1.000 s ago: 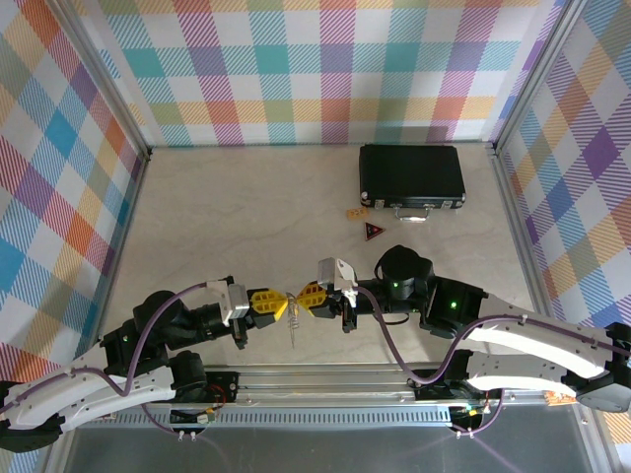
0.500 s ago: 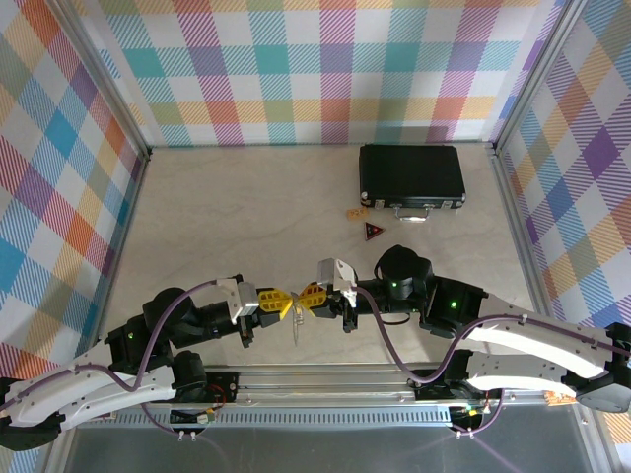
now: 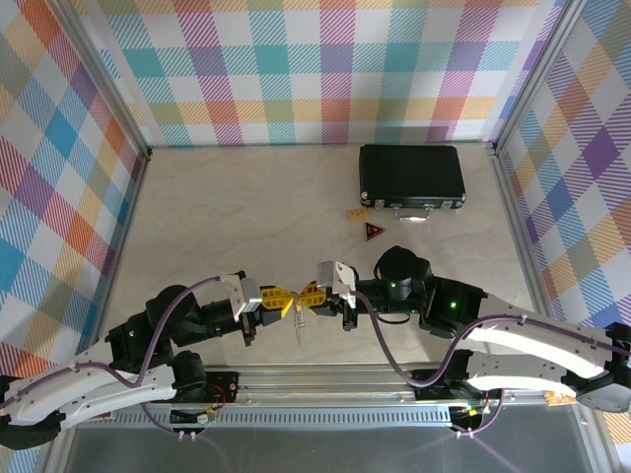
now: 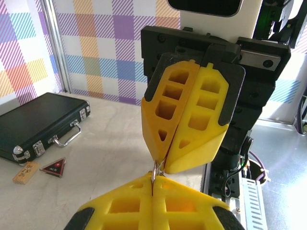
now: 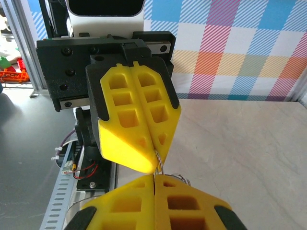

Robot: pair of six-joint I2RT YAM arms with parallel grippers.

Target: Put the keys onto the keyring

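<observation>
My left gripper [image 3: 293, 297] and right gripper [image 3: 307, 295] meet tip to tip above the table's near edge, both shut. Between them a thin silvery piece, the keyring [image 3: 299, 322], hangs edge-on. In the left wrist view my left gripper [image 4: 154, 181] pinches the keyring's fine metal loop [image 4: 157, 168], and the right gripper's fingers [image 4: 192, 120] clamp the same loop from above. The right wrist view shows my right gripper [image 5: 154, 178] holding that loop [image 5: 159, 162], with silvery wire [image 5: 181, 178] beside it. I cannot pick out the yellow-headed key among the yellow fingers.
A black rectangular case [image 3: 411, 175] lies at the back right, also seen from the left wrist as the case [image 4: 38, 122]. A small tan tag [image 3: 355, 213] and a dark red triangular tag [image 3: 373, 232] lie in front of it. A metal rail [image 3: 325, 379] runs along the near edge.
My left gripper has barely moved, and the tips still touch. The hanging silvery piece is still in about the same place.
</observation>
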